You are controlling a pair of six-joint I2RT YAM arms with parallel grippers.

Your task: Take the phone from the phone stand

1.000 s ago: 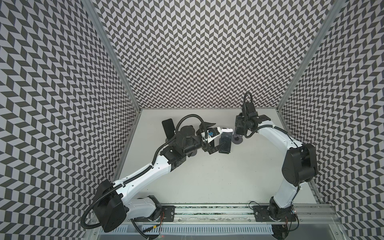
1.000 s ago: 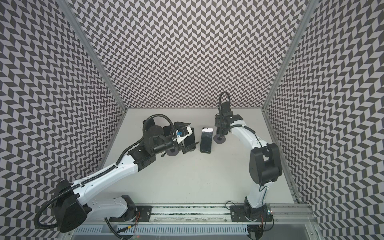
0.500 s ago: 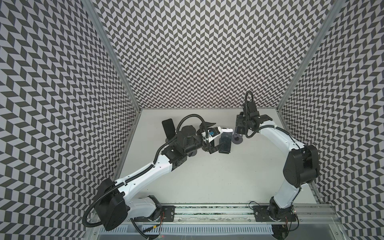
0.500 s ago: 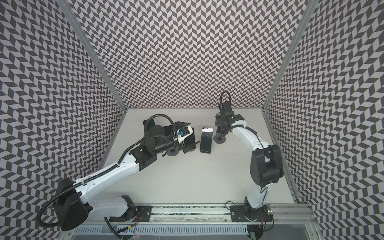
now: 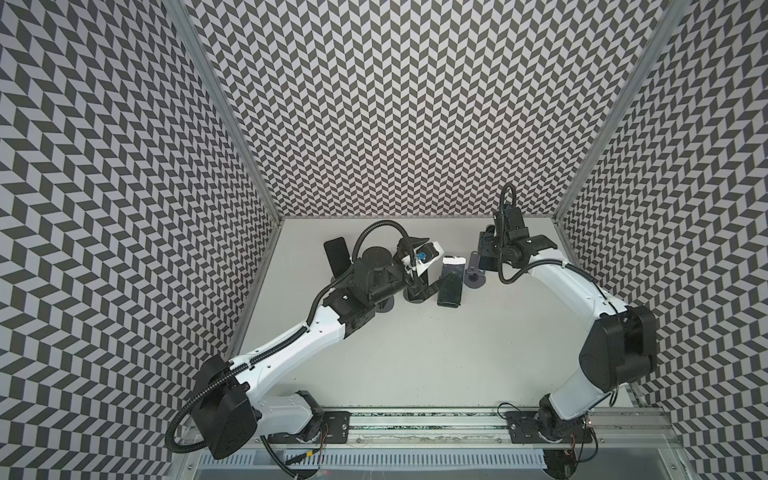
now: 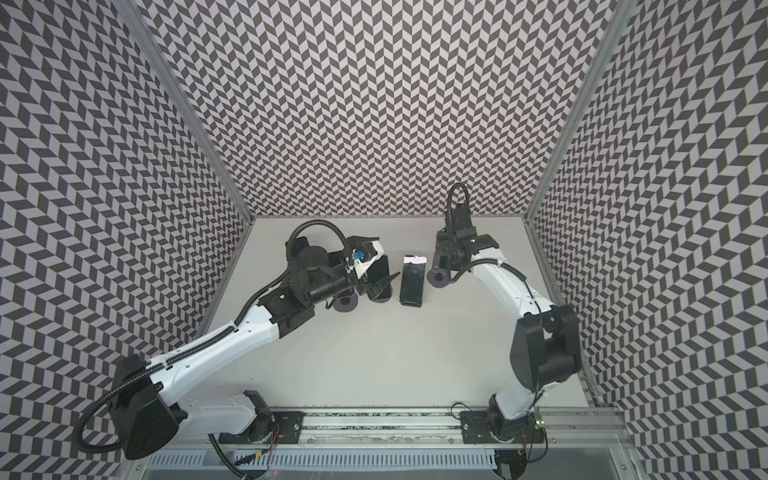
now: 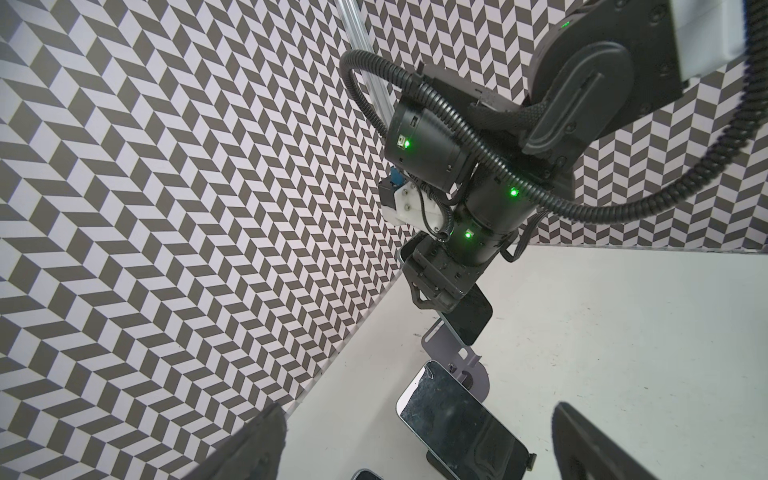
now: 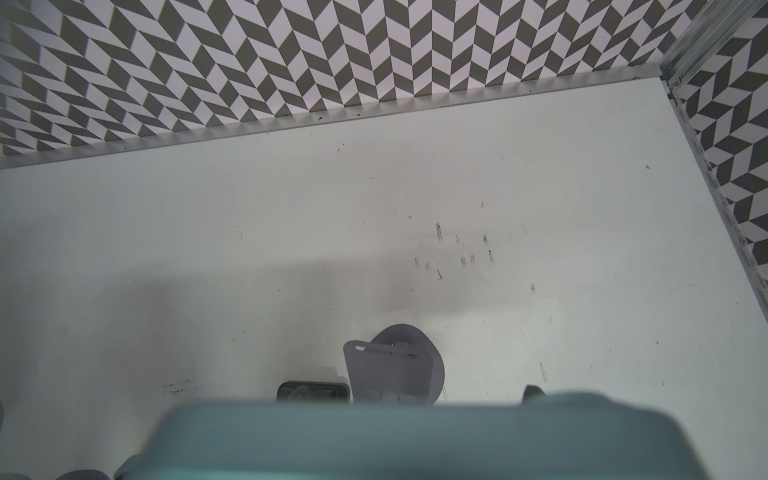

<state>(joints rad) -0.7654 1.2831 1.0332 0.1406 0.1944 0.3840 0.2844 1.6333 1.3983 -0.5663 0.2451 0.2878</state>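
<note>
1. In both top views the phone (image 5: pixel 451 280) sits screen up in the middle of the table (image 5: pixel 415 365), between the two arms. Its long side runs from back to front, and its white end points at the back wall. The grey phone stand (image 5: pixel 475 276) is just beside that white end, and the phone is not on it. The left gripper (image 5: pixel 426 289) is just left of the phone, spread wide and holding nothing. The right gripper (image 5: pixel 482 262) is holding another phone up, clear of the stand.
2. In the left wrist view the two wide fingers (image 7: pixel 257 444) are on either side of the phone, not touching it. The phone's far end points at the stand. I cannot tell if the phone lies flat or is propped up a bit.
3. In the right wrist view the stand's flat plate stands up on a round foot. The right gripper does not pinch it.
</note>
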